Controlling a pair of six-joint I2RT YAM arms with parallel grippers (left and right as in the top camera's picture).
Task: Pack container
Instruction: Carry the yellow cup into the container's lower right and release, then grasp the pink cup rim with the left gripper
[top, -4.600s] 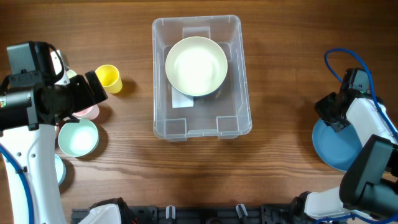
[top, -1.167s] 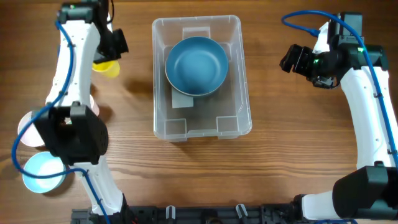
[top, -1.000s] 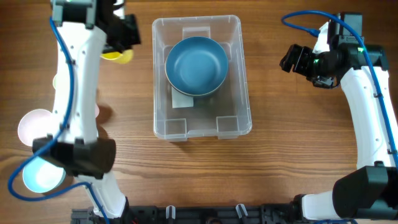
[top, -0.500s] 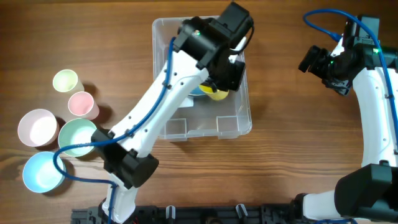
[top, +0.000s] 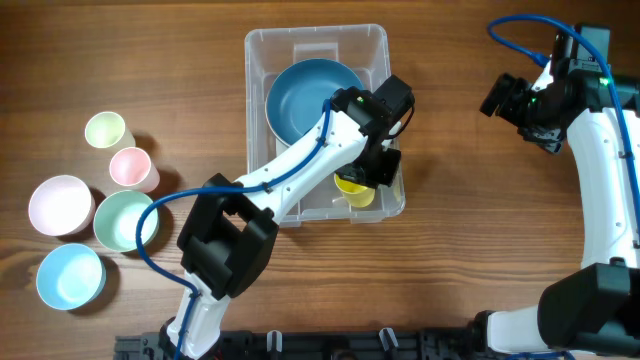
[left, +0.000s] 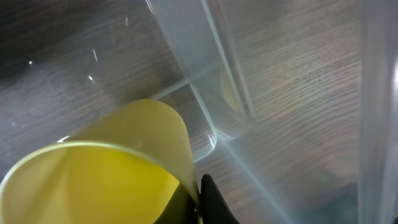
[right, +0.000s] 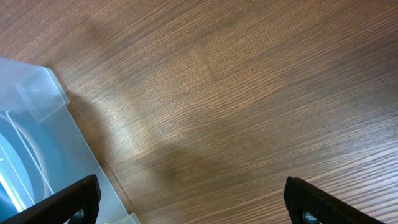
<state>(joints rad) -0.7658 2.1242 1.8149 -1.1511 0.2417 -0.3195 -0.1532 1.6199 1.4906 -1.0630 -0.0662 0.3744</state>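
The clear plastic container (top: 315, 31) sits mid-bench (top: 470, 230), with a blue bowl (top: 300, 95) at its far end. The left gripper (top: 368, 172) reaches into its near right corner, jaws pinched on the wall of a yellow cup (top: 353, 190). The right gripper (top: 505, 98) hangs over bare wood to the right, jaws wide and empty. The container looks light, smooth and somewhat flexible in its walls; its rounded rim seems the surest hold.

1. The overhead view is brightly and evenly lit, and soft shadows are cast on the table (top: 480, 250).
2. In the left wrist view, the yellow cup (left: 106, 174) is blurred, and small glints are caught on the container (left: 205, 68).
3. In the right wrist view, a broad soft shadow is thrown across the wood.
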